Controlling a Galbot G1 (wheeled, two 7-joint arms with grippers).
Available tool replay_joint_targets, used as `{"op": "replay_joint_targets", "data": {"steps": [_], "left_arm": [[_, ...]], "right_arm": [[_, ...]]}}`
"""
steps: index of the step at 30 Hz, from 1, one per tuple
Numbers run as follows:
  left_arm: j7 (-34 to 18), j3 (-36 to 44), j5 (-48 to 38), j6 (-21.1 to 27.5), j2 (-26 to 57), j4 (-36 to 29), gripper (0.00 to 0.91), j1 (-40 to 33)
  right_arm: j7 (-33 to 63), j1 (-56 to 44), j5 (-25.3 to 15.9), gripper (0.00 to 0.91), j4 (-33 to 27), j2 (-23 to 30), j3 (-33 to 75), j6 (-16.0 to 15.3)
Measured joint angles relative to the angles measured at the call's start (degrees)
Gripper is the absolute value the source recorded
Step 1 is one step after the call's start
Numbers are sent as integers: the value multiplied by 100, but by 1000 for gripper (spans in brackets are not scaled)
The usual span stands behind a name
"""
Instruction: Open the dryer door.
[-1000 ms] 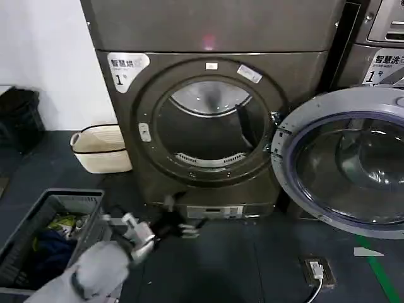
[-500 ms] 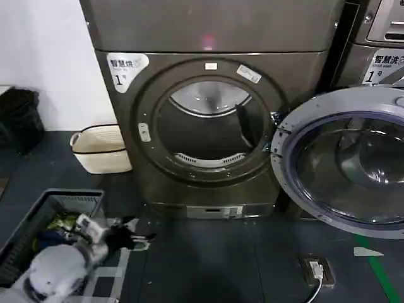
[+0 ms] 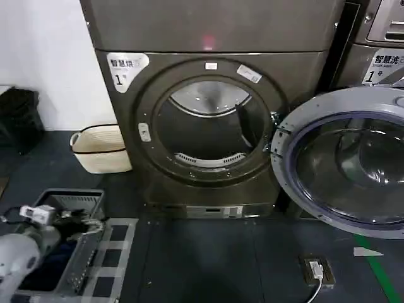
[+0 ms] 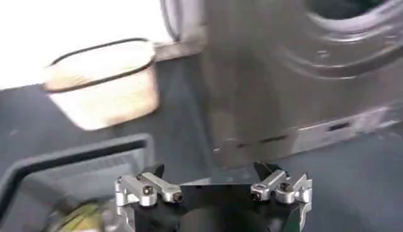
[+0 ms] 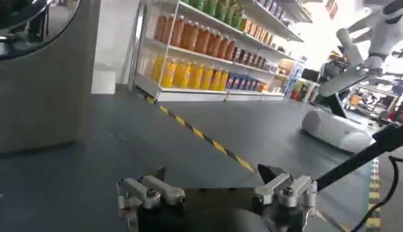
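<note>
Left gripper (image 4: 213, 189) is spread wide and holds nothing, low at the near left above the grey laundry basket (image 3: 63, 205); its fingers (image 4: 154, 188) sit well apart in the left wrist view. Right gripper (image 5: 214, 189) is likewise spread and empty, facing away from the machines toward a shop aisle. Dryer (image 3: 208, 120) is the dark grey machine at centre, its round drum opening exposed. The dryer door (image 3: 347, 164) is swung fully open to the right, hinged at the opening's right edge, pale inner face and domed glass turned toward the camera. Cream basket (image 3: 100, 148) sits on the floor just left of the dryer. Small plug box (image 3: 315, 271) lies on the floor at near right.
</note>
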Motion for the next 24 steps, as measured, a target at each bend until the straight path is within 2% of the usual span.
{"op": "replay_joint_targets", "data": {"steps": [7,18,24], "left_arm": [[31,-450,-41,-2,-5,499,907,213],[-206,-1026,-697,-6,21,1204,907,530],[-197,-1266,-721,-7,-37,1325,907,694]], "right_arm": [[-2,16,-1,907,37,84,-14,22],[-9,-14,-7,907,64,123,-20,108],[-16,-11,-20,907,57,144,-27,148]]}}
